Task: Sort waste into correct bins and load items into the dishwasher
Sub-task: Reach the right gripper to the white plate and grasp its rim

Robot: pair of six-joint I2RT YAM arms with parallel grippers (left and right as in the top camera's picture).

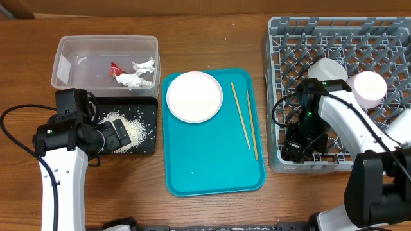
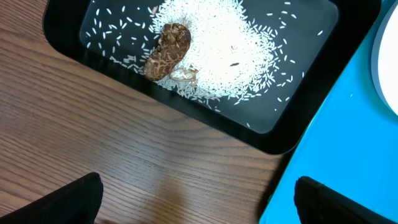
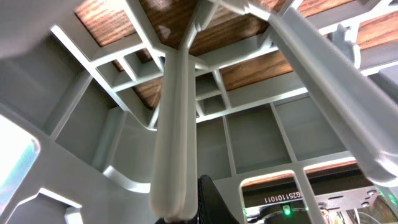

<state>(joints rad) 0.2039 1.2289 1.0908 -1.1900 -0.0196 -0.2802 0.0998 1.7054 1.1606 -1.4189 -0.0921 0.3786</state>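
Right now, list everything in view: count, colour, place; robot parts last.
rectangular plastic tub: one, clear, far left
foil wrapper: one, red, in tub
crumpled tissue wads: two, white, in tub
shallow rectangular tray: one, black, beside tub
rice grains: many, white, black tray
food scrap: one, brown, among rice
serving tray: one, teal, centre
round plate: one, white, teal tray
wooden chopsticks: two, tan, teal tray
lattice dish rack: one, grey, right
round dishes: three visible, white, in rack
left arm: jaws open, by black tray
right arm: jaws shut, in rack
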